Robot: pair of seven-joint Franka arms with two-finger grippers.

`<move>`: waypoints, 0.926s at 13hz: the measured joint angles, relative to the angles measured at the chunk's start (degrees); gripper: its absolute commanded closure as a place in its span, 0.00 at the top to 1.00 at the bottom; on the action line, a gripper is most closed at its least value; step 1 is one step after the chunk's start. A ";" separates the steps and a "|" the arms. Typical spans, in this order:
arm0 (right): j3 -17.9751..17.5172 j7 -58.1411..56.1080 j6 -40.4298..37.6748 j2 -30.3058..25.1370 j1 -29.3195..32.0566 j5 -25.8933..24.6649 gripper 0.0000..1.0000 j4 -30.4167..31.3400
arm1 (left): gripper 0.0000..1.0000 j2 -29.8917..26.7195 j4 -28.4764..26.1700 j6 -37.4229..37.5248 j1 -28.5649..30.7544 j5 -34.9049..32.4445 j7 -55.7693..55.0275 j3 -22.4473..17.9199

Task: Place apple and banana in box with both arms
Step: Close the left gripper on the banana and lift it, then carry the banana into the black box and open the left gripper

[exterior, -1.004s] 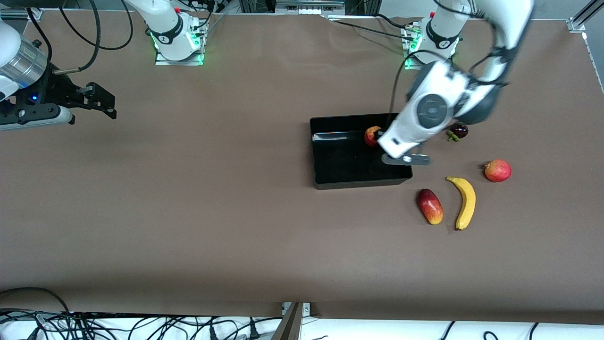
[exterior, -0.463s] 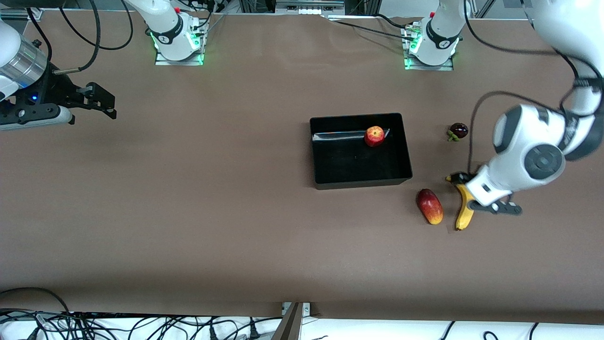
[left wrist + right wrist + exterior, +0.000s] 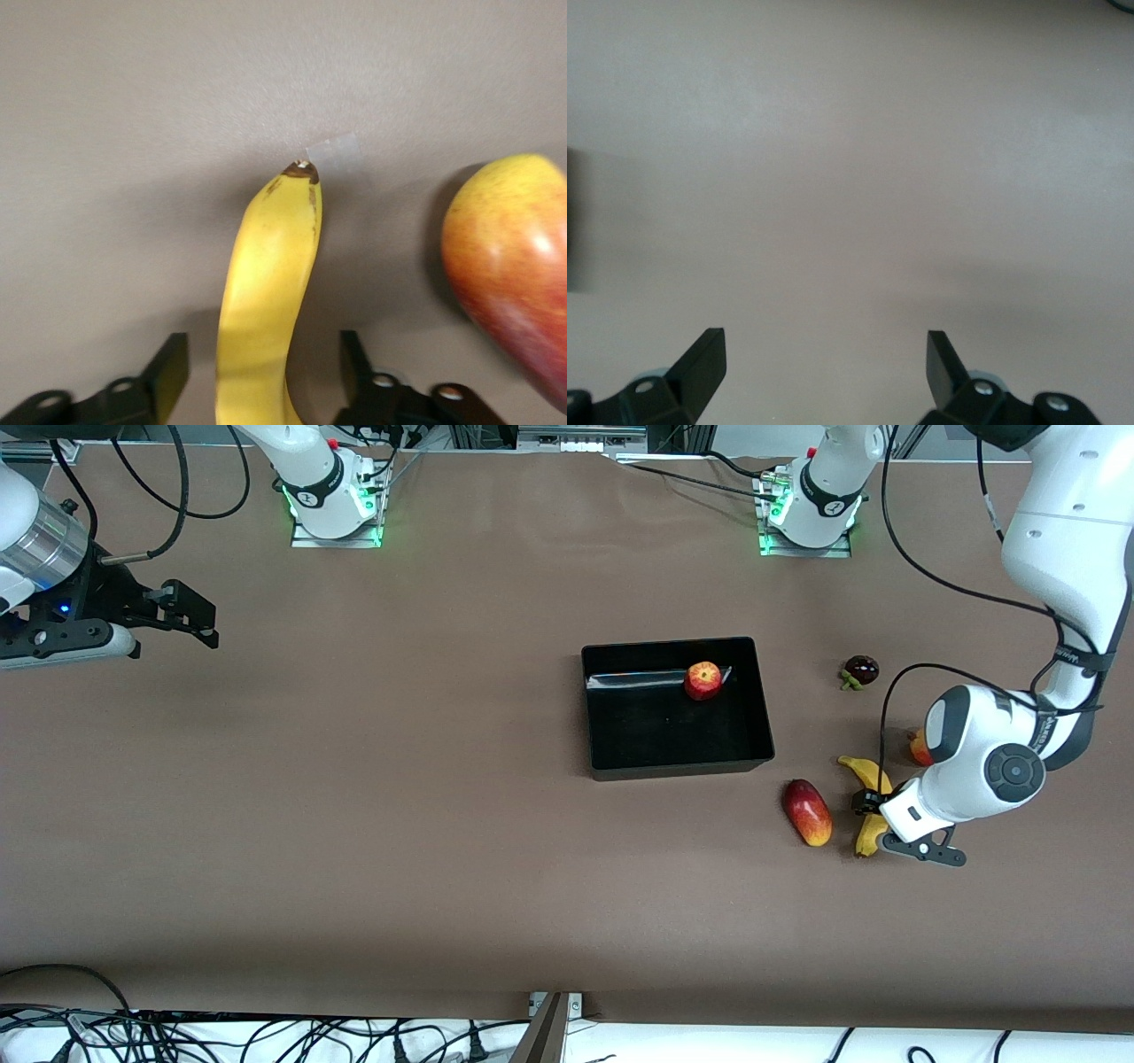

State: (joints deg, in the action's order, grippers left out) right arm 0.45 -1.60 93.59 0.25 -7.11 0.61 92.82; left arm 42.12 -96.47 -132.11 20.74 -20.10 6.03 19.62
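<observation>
The apple (image 3: 704, 680) lies in the black box (image 3: 678, 761), by the wall farthest from the front camera. The banana (image 3: 869, 808) lies on the table toward the left arm's end, nearer the front camera than the box. My left gripper (image 3: 871, 804) is down over the banana's middle, open, with a finger on each side of it and gaps between; in the left wrist view the banana (image 3: 266, 310) runs between the open fingers (image 3: 168, 372). My right gripper (image 3: 190, 615) waits open and empty at the right arm's end; the right wrist view shows only bare table.
An oblong red-yellow fruit (image 3: 807, 811) lies beside the banana, also showing in the left wrist view (image 3: 514, 274). A red-orange round fruit (image 3: 919, 747) is partly hidden by the left arm. A small dark purple fruit (image 3: 860, 670) lies beside the box.
The left arm swung from over the box to the banana and came down over it, fingers now straddling it. The apple stays in the box. The right arm has not moved.
</observation>
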 measured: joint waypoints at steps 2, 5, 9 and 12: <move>0.00 0.00 0.00 0.00 0.00 0.00 1.00 0.00 | 0.00 0.82 0.10 -0.54 1.41 -0.01 4.43 0.01; 0.00 0.00 0.00 0.00 0.00 0.00 1.00 0.00 | 0.00 0.76 0.96 -0.28 2.60 -0.01 6.41 0.21; 0.00 0.00 -0.01 0.01 0.00 0.00 1.00 0.00 | 0.00 -3.64 5.73 14.22 2.66 1.35 3.93 5.89; -0.02 0.00 -0.01 0.01 -0.01 0.00 1.00 -0.01 | 0.00 -7.80 11.15 29.90 2.39 5.86 -5.94 14.56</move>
State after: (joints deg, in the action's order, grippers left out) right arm 0.43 -1.60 93.58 0.26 -7.12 0.61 92.81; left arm 34.32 -85.32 -102.22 23.12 -14.23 0.09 34.18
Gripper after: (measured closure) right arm 0.000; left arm 0.661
